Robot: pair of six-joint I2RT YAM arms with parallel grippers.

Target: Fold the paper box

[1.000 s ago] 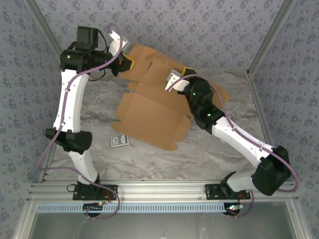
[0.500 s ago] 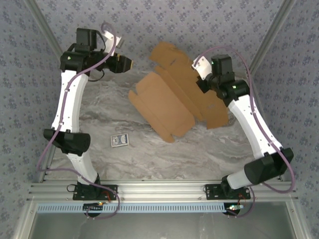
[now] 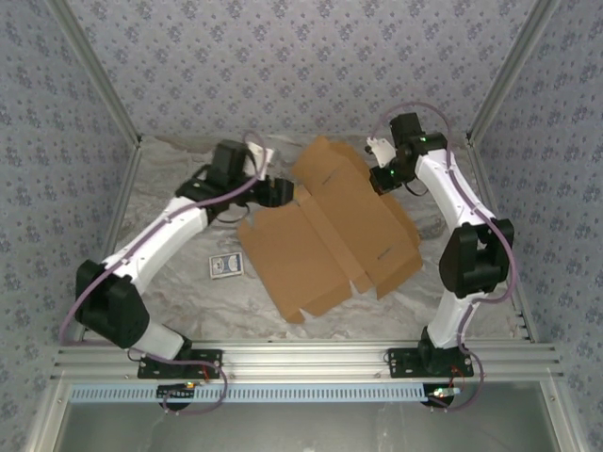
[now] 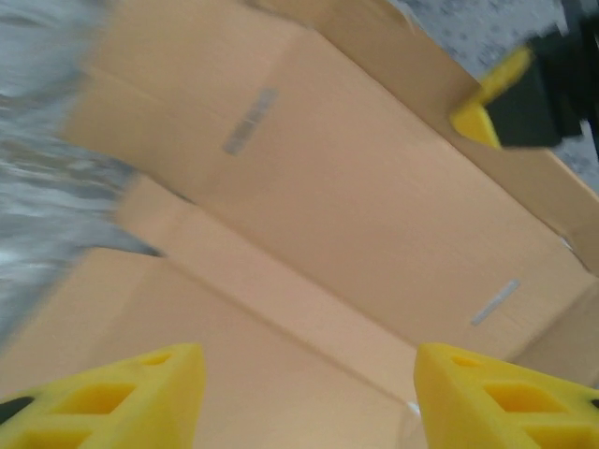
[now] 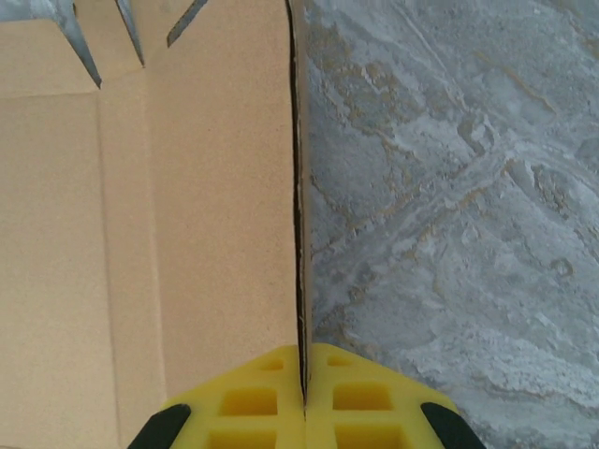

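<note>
Down near the arm bases, a small blue-and-white card packet (image 3: 225, 266) lies on the grey marbled table (image 3: 188, 301), just left of the paper box (image 3: 325, 235), a plain brown corrugated cardboard sheet spread unfolded across mid-table. Farther back, the left gripper (image 3: 283, 191) hovers at the sheet's left edge, yellow fingers (image 4: 140, 398) spread wide above the cardboard. Opposite, the right gripper (image 5: 304, 402) pinches the sheet's far right edge between clamped pads.
</note>
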